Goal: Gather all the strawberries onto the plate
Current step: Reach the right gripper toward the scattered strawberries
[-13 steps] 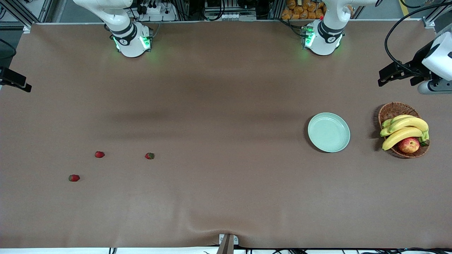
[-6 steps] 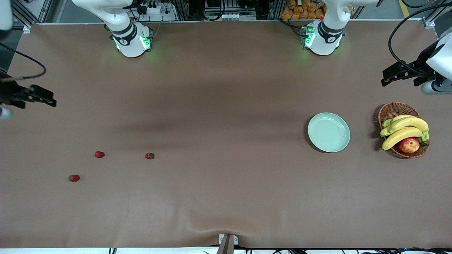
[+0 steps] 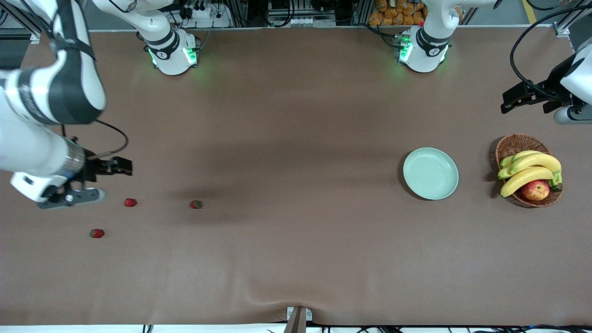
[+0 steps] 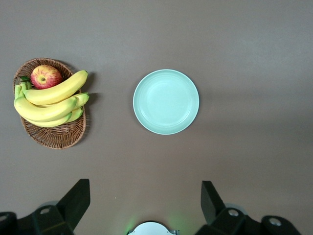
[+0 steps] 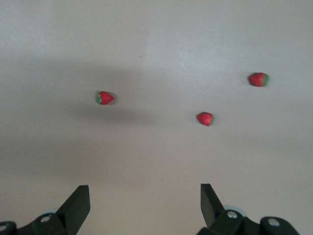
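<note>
Toward the strawberries, my right hand swings in and down, open.
My left hand waits open near the empty plate, leaving it clear.

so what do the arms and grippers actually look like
Both arms are glossy white with black joint bands, on round white bases lit green. Loose black cables loop along each. The right gripper and left gripper are black, two blocky fingers each, beside a grey wrist camera housing.
</note>
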Robot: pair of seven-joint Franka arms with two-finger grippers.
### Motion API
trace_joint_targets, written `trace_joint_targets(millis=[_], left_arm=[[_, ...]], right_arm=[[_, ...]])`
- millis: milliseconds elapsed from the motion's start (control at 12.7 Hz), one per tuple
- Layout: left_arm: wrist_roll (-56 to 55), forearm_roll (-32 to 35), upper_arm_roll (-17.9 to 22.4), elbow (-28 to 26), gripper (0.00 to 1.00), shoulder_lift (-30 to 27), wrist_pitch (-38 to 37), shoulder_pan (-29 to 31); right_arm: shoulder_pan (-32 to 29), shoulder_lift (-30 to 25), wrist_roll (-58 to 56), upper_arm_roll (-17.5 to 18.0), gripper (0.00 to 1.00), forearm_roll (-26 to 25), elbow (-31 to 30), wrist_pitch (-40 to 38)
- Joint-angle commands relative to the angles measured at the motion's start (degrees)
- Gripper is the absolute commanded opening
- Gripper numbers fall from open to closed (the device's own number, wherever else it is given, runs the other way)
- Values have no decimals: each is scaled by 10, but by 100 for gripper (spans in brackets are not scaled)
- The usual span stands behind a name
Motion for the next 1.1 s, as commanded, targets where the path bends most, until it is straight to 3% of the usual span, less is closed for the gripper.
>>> trace_joint_targets(millis=[0, 550, 1021], left_arm=[[11, -7, -2, -11, 100, -4, 17, 4], [11, -7, -2, -36, 100, -4, 48, 3], [11, -7, -3, -60, 100, -7, 72, 2]], right_arm=[[23, 46, 0, -5, 100, 2, 6, 35], [53, 149, -28, -5, 100, -2, -14, 215], [69, 168, -61, -5, 100, -6, -12, 262]])
